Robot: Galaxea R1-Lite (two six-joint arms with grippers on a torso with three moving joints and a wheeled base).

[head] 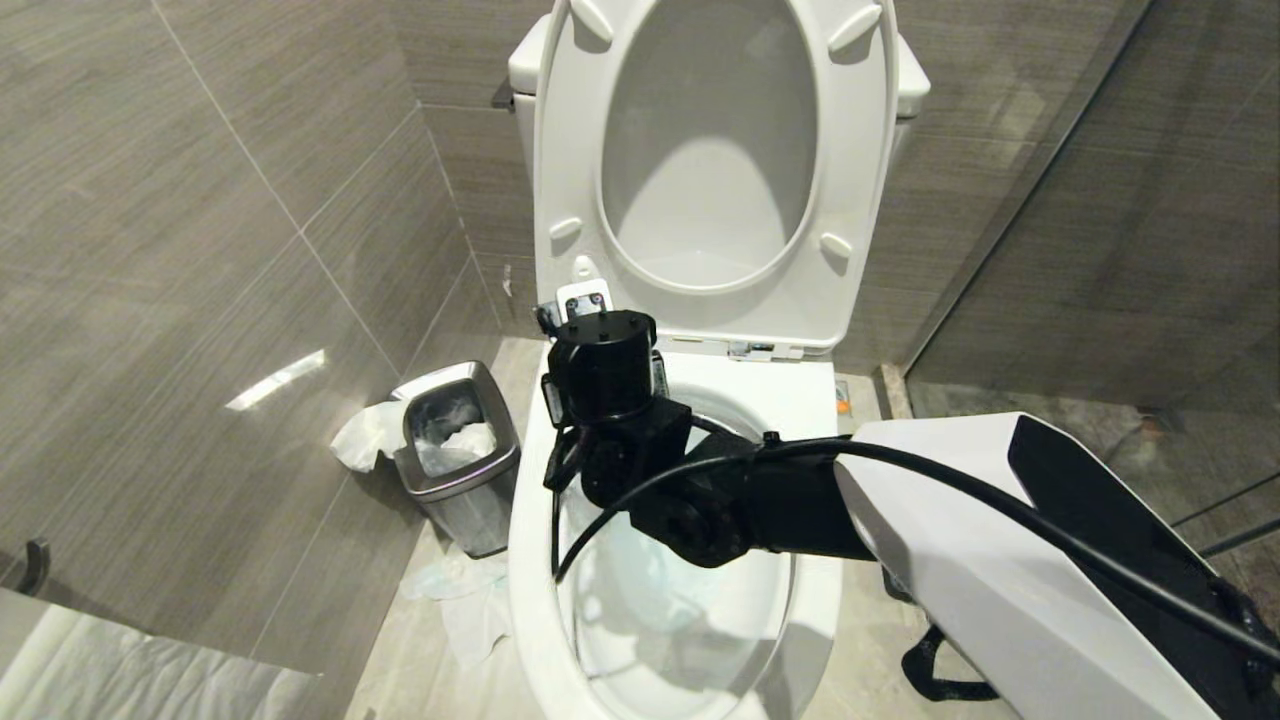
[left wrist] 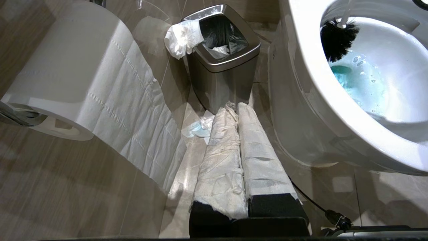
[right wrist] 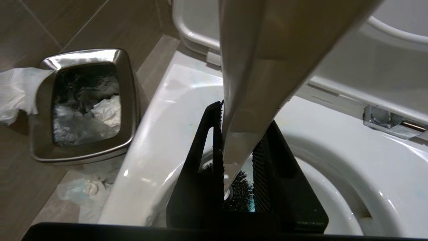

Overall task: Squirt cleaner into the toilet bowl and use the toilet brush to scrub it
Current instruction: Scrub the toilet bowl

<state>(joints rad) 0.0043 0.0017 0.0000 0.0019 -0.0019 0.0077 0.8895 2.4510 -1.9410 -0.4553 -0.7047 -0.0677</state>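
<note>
Nearest to the robot, the left gripper hangs low beside the toilet's outer wall, over the tiled floor. Its two fingers, wrapped in white tissue, are pressed together with nothing between them. A roll of toilet paper with a loose tail hangs on the wall next to it.

The right arm reaches in across the near right edge of the toilet bowl. The right gripper points down over the back left part of the bowl opening. Its black fingers are clamped on the white handle of the toilet brush. The handle runs up between the jaws; the black bristle head is down inside the bowl, against the inner wall just under the rim on the left side. Pale blue liquid with bubbles lies in the basin below the bristles.

On the floor at the bowl's left side stands a steel waste bin, with a crumpled white liner or tissue hanging over its far left edge and paper inside. More crumpled tissue lies on the floor between the bin and the bowl's base.

Farthest back, the seat and lid stand raised against the cistern; a chrome hinge shows at the rear rim.
</note>
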